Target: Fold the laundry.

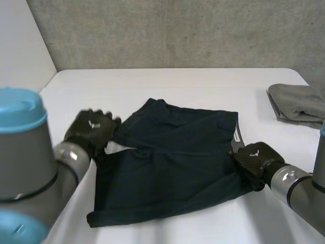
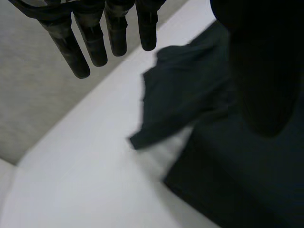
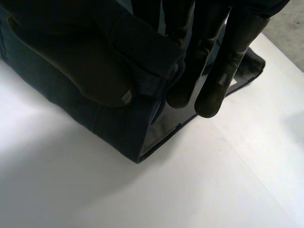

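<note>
The grey cloth (image 1: 298, 103) is cut by the head view's edge, and the right hand (image 1: 255, 158) hides a part of the waistband of the shorts (image 1: 172, 162).

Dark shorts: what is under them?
The white table shows all round the dark shorts and in a gap by the left hand. The right hand pinches the waistband, baring its lining. Anything else beneath is covered.

Bare white table (image 1: 177, 81) beyond dark shorts (image 1: 172, 168); grey cloth (image 1: 297, 104) at far right corner
</note>
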`<state>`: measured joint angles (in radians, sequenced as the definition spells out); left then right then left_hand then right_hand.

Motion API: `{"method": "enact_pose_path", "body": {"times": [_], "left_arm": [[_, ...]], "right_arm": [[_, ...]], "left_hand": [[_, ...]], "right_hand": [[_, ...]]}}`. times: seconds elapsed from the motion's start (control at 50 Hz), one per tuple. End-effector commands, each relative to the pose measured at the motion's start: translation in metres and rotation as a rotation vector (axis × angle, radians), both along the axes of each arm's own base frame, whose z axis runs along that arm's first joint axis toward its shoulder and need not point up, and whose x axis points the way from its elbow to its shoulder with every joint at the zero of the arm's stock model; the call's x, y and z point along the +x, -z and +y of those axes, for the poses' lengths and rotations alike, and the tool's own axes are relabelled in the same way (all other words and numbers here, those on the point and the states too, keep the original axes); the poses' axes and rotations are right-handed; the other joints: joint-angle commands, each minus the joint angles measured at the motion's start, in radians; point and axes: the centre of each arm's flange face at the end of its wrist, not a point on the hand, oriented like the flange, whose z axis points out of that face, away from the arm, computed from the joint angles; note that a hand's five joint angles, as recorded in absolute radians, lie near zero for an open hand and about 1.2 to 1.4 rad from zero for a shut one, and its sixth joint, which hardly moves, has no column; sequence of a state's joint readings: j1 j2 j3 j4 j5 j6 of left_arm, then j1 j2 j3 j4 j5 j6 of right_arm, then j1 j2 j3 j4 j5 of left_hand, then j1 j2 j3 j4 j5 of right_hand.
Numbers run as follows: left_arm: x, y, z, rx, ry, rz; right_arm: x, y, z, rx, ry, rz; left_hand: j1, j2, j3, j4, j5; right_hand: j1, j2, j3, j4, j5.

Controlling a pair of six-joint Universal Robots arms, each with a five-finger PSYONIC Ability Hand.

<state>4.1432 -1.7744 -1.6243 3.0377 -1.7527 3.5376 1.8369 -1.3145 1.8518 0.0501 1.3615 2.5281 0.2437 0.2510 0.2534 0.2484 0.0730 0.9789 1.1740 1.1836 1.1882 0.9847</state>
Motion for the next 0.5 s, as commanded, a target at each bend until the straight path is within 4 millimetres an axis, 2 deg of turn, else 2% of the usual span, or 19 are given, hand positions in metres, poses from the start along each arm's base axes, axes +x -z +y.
{"method": "enact_pose_path", "body": {"times": [0.02,0.12,0.26,0.32,0.34,0.36,0.4,0.42,0.48,0.5], "left_arm": [[0.015,0.012,0.058,0.243,0.071,-0.041],[0.024,0.031,0.073,0.342,0.069,-0.090],[0.026,0.055,0.077,0.401,0.064,-0.138],[0.021,0.069,0.070,0.382,0.064,-0.140],[0.020,0.071,0.067,0.371,0.061,-0.137],[0.018,0.072,0.063,0.343,0.051,-0.129],[0.018,0.073,0.061,0.327,0.044,-0.128],[0.018,0.073,0.060,0.324,0.043,-0.133],[0.020,0.072,0.067,0.338,0.075,-0.194],[0.021,0.070,0.072,0.345,0.105,-0.235]], "right_arm": [[0.001,-0.001,-0.006,-0.028,0.014,-0.028],[0.001,0.000,-0.005,-0.028,0.015,-0.026],[0.000,0.001,-0.003,-0.019,0.015,-0.023],[0.000,0.001,-0.002,-0.012,0.019,-0.019],[-0.001,0.002,0.001,-0.007,0.013,-0.006],[-0.002,0.001,0.002,-0.005,0.010,0.000],[-0.003,-0.001,0.007,0.020,0.002,0.012],[-0.005,-0.008,0.016,0.046,-0.012,0.033],[-0.013,-0.019,0.031,0.091,-0.044,0.096],[-0.021,-0.023,0.040,0.130,-0.077,0.158]], "left_hand": [[0.014,0.007,0.004,0.009,0.010],[0.020,0.012,0.010,0.015,0.016],[0.066,0.059,0.057,0.062,0.063],[0.497,0.489,0.487,0.492,0.493],[0.708,0.700,0.698,0.703,0.704],[1.108,1.100,1.098,1.103,1.104],[1.153,1.145,1.143,1.148,1.149],[1.153,1.145,1.143,1.148,1.149],[1.153,1.145,1.143,1.148,1.149],[1.153,1.145,1.143,1.148,1.149]], "right_hand": [[0.417,0.222,0.213,0.208,0.237],[0.417,0.222,0.213,0.208,0.237],[0.417,0.222,0.213,0.208,0.237],[0.417,0.222,0.213,0.208,0.237],[0.417,0.222,0.213,0.208,0.237],[0.417,0.222,0.213,0.208,0.237],[0.417,0.222,0.213,0.208,0.237],[0.417,0.222,0.213,0.208,0.237],[0.417,0.222,0.213,0.208,0.237],[0.417,0.222,0.213,0.208,0.237]]}}
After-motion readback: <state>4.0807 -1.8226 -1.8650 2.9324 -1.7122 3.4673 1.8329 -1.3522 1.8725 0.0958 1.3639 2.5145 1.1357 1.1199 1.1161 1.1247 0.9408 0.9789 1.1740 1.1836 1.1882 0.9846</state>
